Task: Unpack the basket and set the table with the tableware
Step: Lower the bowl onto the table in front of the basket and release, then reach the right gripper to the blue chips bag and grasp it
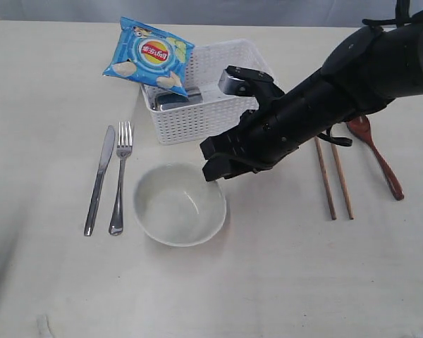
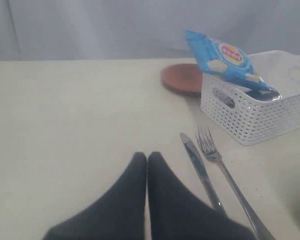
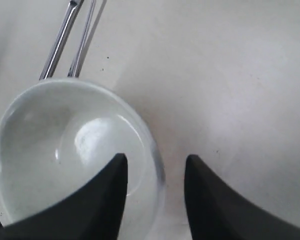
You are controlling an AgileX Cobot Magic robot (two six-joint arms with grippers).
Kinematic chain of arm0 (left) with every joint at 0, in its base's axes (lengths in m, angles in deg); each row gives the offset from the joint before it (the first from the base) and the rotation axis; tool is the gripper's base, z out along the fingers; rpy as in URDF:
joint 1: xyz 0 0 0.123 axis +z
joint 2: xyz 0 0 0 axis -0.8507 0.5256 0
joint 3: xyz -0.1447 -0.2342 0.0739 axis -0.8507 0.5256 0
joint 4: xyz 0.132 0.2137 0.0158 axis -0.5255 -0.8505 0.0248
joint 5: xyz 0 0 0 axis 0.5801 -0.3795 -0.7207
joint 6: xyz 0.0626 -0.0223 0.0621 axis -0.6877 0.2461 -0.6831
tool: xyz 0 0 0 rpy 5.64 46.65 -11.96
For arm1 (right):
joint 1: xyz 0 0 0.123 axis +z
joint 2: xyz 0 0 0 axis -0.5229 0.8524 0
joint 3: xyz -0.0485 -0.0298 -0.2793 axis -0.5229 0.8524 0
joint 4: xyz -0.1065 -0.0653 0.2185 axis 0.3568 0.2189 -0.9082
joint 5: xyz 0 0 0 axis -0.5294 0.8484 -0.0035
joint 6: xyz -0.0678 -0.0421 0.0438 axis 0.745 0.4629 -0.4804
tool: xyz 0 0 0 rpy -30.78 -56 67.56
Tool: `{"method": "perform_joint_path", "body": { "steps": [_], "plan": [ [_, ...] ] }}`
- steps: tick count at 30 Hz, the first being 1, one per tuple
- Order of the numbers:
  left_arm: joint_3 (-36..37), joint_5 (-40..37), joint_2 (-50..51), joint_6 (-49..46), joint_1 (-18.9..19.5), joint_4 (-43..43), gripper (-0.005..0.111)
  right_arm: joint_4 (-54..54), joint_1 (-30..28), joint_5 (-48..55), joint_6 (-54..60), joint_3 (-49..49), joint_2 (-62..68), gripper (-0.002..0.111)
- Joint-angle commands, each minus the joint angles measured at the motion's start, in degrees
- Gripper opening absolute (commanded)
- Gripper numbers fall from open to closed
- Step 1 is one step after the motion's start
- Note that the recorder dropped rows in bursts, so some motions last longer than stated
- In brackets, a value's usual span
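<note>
My right hand hangs low over the table at the rim of the off-white bowl, spread open and gripping nothing. One finger sits above the inside of the bowl and the other outside it, with the rim running through the gap between them, and I cannot see either finger pressing on it. The bowl stands upright and empty on the table, just in front of the white basket. To its left in the exterior view lie the knife and the fork, side by side, tips pointing toward the far edge. On the other side, past my right arm, the two chopsticks lie near each other, and the red-brown spoon lies just beyond them. A blue chips packet leans tilted on the far left corner of the basket, and something of shiny steel shows under it inside the basket – I cannot tell what. My left hand is clenched, fingers pressed together on nothing, above bare table near the knife and fork. From its wrist view a round brown plate lies flat on the table just beside the basket.
</note>
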Motion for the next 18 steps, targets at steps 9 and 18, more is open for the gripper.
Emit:
{"method": "perform_joint_path", "body": {
  "steps": [9,18],
  "plan": [
    [0.2,0.1,-0.2,0.1,-0.4,-0.2,0.000,11.9,-0.1,-2.8,-7.2,-15.1,-7.9,0.038],
    [0.2,0.1,-0.2,0.1,-0.4,-0.2,0.000,31.3,-0.1,4.3,-31.3,-40.1,2.5,0.046]
  ]
}}
